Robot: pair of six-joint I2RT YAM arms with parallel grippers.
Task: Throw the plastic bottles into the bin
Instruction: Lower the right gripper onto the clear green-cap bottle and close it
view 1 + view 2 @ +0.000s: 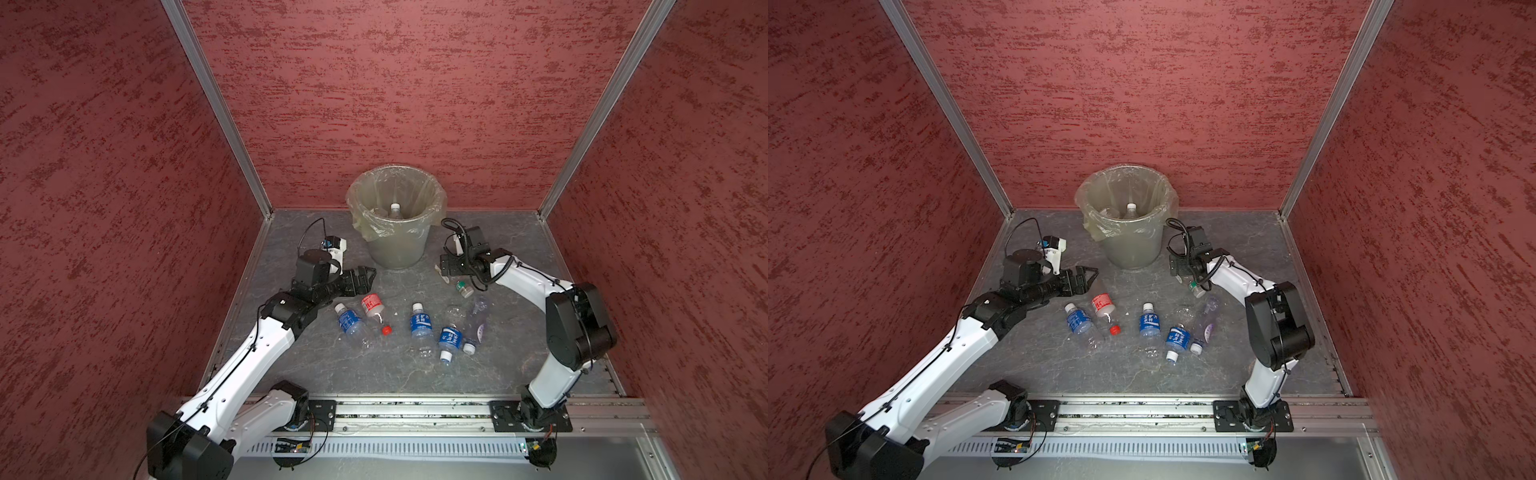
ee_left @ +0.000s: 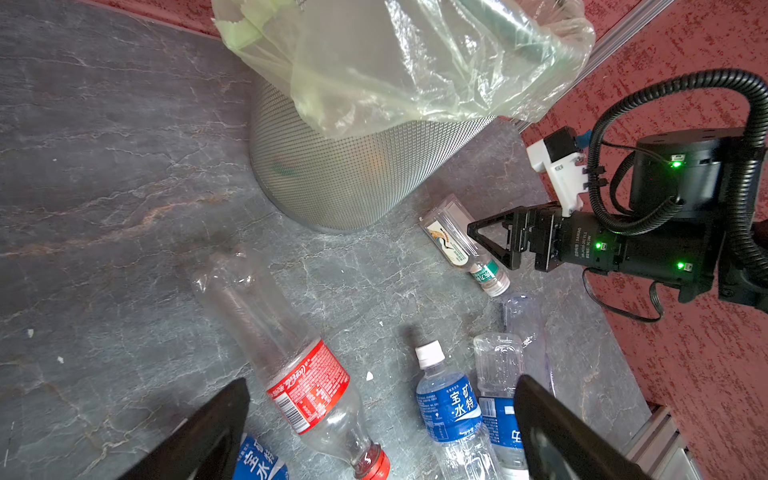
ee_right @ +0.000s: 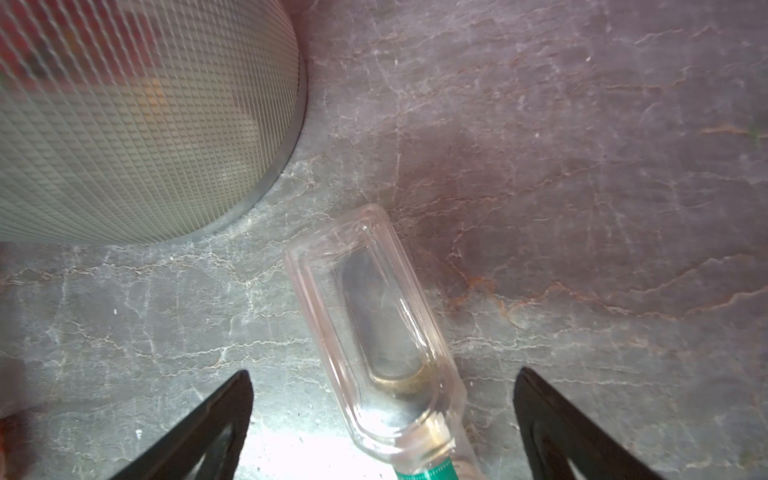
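- Now my right claw [image 3: 384,374] is released: the two jaws stand wide apart and hold nothing.
- Between them lies the flat clear bottle [image 3: 374,324], with a green band at its neck. It rests on the grey table [image 3: 582,166], touches neither jaw, and lies a bit slanted to the line of my jaws.
- Just beside it stands the bin [image 3: 124,124], with its bag folded over the rim. In a top view one white-capped bottle [image 1: 395,209] is already inside.
- My left claw [image 2: 382,379] is also released and empty, near the base end of the red-label bottle [image 2: 307,386]. The blue-label bottles [image 1: 420,326] and a pale clear bottle [image 1: 478,320] lie near on the table, outside the bin.
- I judge that the step in hand is to close on the flat bottle and lift it.
- What could go wrong: the bottle is slanted and its walls look smooth, so the closing jaws could turn it or squeeze it out sideways.
- A grip too near the neck could let the body hang down and slip.
- The bin is very near, so my wrist could push its wall or catch the loose bag when I rise.
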